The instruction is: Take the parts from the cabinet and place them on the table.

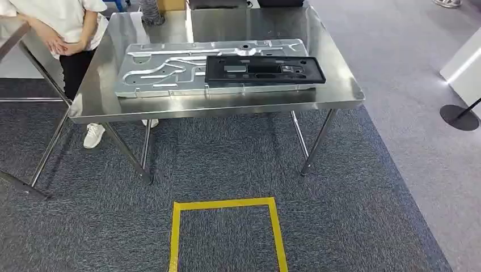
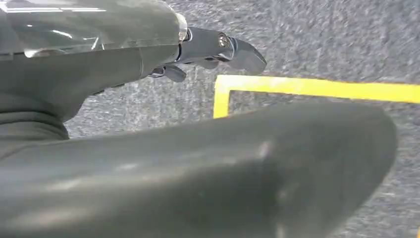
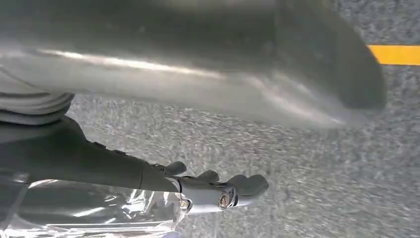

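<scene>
Two parts lie on the steel table (image 1: pixel 329 96): a large silver stamped metal panel (image 1: pixel 164 71), and a black plastic frame (image 1: pixel 264 69) lying over the panel's right half. My left hand (image 2: pixel 124 69) hangs over the grey carpet with its fingers (image 2: pixel 218 47) stretched out straight, apart from the thick thumb (image 2: pixel 237 168), and holds nothing. My right hand (image 3: pixel 99 168) hangs the same way, fingers (image 3: pixel 223 193) extended, thumb (image 3: pixel 237 64) apart, nothing in it.
A person (image 1: pixel 68 28) in a white shirt stands at the table's far left corner. A yellow tape square (image 1: pixel 227 226) marks the carpet in front of the table. Another metal frame (image 1: pixel 34 62) stands at the left, and a black round base (image 1: pixel 459 118) at the right.
</scene>
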`<action>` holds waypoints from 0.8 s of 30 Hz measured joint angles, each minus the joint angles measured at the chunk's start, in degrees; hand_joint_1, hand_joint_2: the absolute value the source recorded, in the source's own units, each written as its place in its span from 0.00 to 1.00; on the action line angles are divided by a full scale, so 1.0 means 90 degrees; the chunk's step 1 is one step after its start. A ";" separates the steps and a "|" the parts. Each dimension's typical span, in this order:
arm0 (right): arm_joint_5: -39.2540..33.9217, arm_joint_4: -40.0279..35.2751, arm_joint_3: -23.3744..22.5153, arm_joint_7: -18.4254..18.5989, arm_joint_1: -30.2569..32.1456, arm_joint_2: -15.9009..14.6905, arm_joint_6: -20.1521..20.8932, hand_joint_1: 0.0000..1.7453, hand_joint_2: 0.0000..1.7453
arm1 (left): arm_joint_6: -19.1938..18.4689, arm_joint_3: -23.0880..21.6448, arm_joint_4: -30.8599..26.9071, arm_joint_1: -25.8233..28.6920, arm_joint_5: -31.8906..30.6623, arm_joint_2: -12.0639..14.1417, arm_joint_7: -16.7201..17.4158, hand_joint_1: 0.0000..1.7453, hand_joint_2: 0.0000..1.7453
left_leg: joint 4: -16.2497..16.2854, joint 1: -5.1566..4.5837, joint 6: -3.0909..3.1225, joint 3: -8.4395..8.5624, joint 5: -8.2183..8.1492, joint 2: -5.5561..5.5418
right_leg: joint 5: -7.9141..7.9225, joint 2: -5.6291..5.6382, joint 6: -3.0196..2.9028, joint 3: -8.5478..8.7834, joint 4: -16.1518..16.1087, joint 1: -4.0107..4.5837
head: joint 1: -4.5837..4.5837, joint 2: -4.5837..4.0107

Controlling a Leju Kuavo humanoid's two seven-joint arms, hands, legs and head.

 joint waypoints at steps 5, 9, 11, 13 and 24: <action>-0.0015 0.0002 0.0000 -0.0029 -0.0047 0.0007 -0.0005 0.00 0.00 | 0.0000 -0.0005 0.0000 -0.0006 -0.0051 0.0000 -0.0010 0.00 0.00 | 0.0182 -0.0031 -0.0153 -0.0332 0.0205 -0.0004 | 0.0008 0.0017 -0.0122 0.1311 -0.2018 0.0053 | 0.0000 0.0000; -0.0014 0.0010 0.0000 -0.0024 -0.0033 0.0019 -0.0002 0.00 0.00 | 0.0000 -0.0007 0.0000 0.0008 -0.0075 0.0007 -0.0010 0.00 0.00 | 0.0299 0.0010 -0.0297 -0.0488 0.0035 -0.0041 | 0.0221 -0.0034 -0.0334 0.1125 -0.2042 0.0039 | 0.0000 0.0000; -0.0007 0.0010 0.0000 -0.0014 -0.0030 0.0019 0.0000 0.00 0.00 | 0.0000 -0.0007 0.0000 0.0016 -0.0100 0.0002 -0.0012 0.00 0.00 | 0.1079 0.0022 -0.0340 -0.0758 -0.0666 -0.0041 | 0.0334 -0.0041 -0.0410 0.0974 -0.2038 0.0057 | 0.0000 0.0000; 0.0002 0.0010 0.0000 -0.0007 -0.0026 0.0019 0.0000 0.00 0.00 | -0.0005 -0.0012 0.0000 0.0013 -0.0117 -0.0002 -0.0012 0.00 0.00 | 0.2032 0.0029 -0.0364 -0.0987 -0.1111 -0.0041 | 0.0464 -0.0045 -0.0428 0.0795 -0.2021 0.0096 | 0.0000 0.0000; 0.0002 0.0010 -0.0005 -0.0070 -0.0019 0.0036 0.0005 0.00 0.00 | -0.0012 -0.0078 0.0002 -0.0009 -0.0177 -0.0005 -0.0024 0.00 0.00 | -0.0243 -0.0037 0.0015 0.0565 -0.0321 0.0014 | 0.0866 -0.0021 -0.0181 0.0221 -0.1872 0.0154 | 0.0000 0.0000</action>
